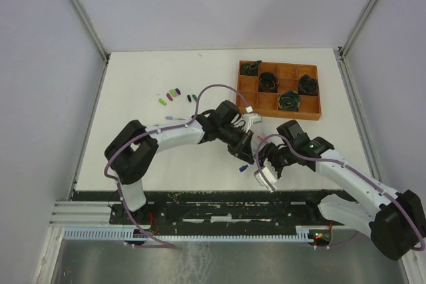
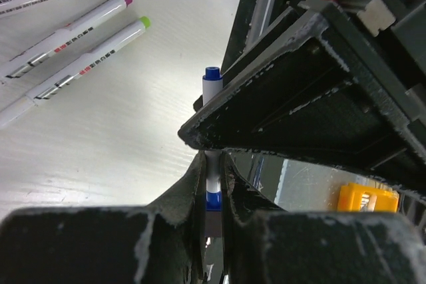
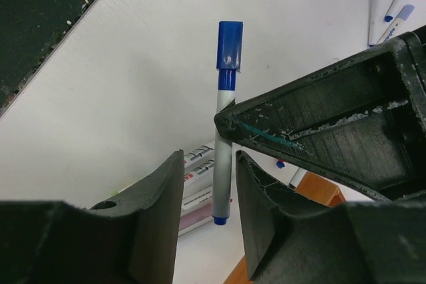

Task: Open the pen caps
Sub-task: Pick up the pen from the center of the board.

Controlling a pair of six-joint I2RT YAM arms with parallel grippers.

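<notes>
— Where is the blue pen (image 3: 223,157) held?
— It is clamped in the left gripper (image 2: 213,172), above the near part of the table, its cap (image 3: 229,44) still on.
— And the right gripper (image 3: 208,177)?
— Its jaws are parted, set either side of the pen, not pressed on it.

White table (image 1: 166,164), matte, under soft even light. Pale lilac-grey back wall (image 1: 219,4) behind table, left wall (image 1: 40,64) and right wall (image 1: 396,38) flanking it. Aluminium posts (image 1: 80,8) rise from table's far corners. Black plate (image 1: 219,205) along table's near edge. Silver rail (image 1: 80,212) at plate's left end. Brushed metal sheet (image 1: 219,261) nearer than table.
</notes>
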